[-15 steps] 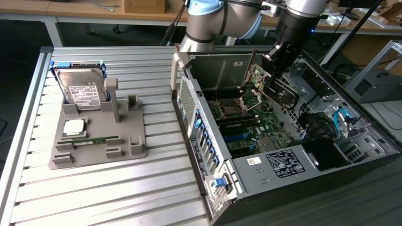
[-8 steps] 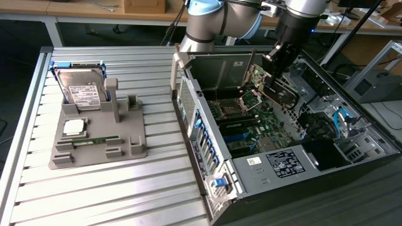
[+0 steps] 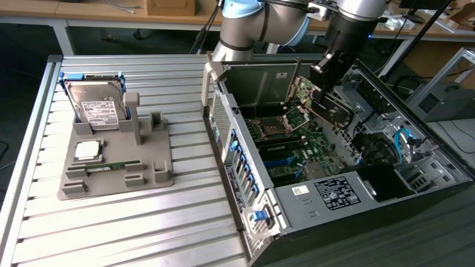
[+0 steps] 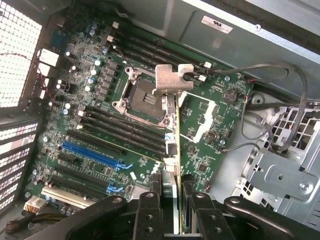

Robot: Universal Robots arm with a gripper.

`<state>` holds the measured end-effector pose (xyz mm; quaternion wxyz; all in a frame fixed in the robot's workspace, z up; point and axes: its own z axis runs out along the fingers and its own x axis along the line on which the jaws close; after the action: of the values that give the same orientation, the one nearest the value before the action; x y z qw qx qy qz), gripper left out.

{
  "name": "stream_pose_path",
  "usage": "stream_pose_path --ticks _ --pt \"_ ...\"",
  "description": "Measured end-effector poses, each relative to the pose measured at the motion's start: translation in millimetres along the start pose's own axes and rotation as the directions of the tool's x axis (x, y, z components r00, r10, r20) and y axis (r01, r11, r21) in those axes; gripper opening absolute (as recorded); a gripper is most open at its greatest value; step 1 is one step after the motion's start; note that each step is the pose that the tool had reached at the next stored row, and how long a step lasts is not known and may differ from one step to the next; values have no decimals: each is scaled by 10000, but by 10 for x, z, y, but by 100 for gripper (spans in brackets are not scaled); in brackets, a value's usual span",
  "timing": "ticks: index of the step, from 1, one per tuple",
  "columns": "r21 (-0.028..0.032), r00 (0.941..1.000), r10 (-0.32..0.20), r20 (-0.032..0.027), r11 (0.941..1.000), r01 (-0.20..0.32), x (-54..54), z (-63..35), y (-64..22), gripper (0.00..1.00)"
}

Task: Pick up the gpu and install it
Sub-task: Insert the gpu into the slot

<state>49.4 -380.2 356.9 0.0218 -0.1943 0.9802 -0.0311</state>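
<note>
The gpu (image 3: 332, 111), a dark card with a round fan, hangs tilted inside the open computer case, above the motherboard (image 3: 286, 139). My gripper (image 3: 324, 83) is shut on its upper edge. In the wrist view the gpu (image 4: 172, 132) appears edge-on between my two fingers (image 4: 150, 210), and its silvery end bracket (image 4: 172, 80) points away from me. It hovers over the motherboard (image 4: 100, 75), near the CPU socket (image 4: 142, 97) and the black slots. The blue slots (image 4: 92, 155) lie off to one side of it.
The case's walls (image 3: 256, 78), drive cage (image 3: 415, 161) and loose cables (image 4: 272, 107) close in around the card. On the slatted table at the exterior view's left stands a grey fixture (image 3: 156, 172) holding a hard drive (image 3: 93, 108), a CPU (image 3: 88, 149) and a memory stick (image 3: 111, 166).
</note>
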Motion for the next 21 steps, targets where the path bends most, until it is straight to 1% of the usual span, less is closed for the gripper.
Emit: stream_pose_path --ticks 3,21 --pt "-4 9999 -169 11 9999 169 0 2 0 27" --pt "-18 9975 -706 49 9975 706 0 8 0 27"
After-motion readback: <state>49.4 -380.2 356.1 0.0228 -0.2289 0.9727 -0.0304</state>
